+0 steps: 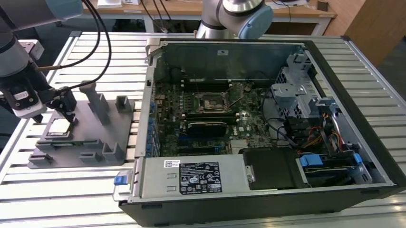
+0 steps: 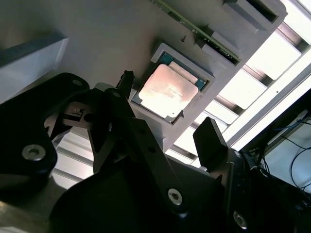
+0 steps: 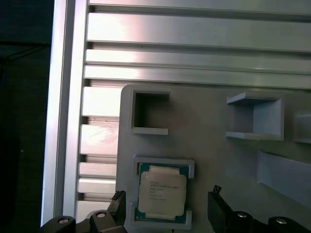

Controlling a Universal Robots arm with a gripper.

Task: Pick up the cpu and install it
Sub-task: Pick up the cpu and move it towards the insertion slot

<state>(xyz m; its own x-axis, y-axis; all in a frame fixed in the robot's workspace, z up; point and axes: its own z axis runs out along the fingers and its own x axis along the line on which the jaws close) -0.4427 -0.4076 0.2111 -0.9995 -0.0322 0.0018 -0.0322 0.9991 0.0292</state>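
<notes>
While spread wide, the gripper (image 3: 165, 196) straddles the cpu (image 3: 162, 188) seated in its grey holder (image 3: 204, 126), seemingly without touching it.

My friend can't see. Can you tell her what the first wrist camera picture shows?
The cpu, a small silver square chip, sits in a pocket of a grey holder. The open gripper has one black finger on each side of it, not touching. The holder lies on a table of metal slats.
</notes>
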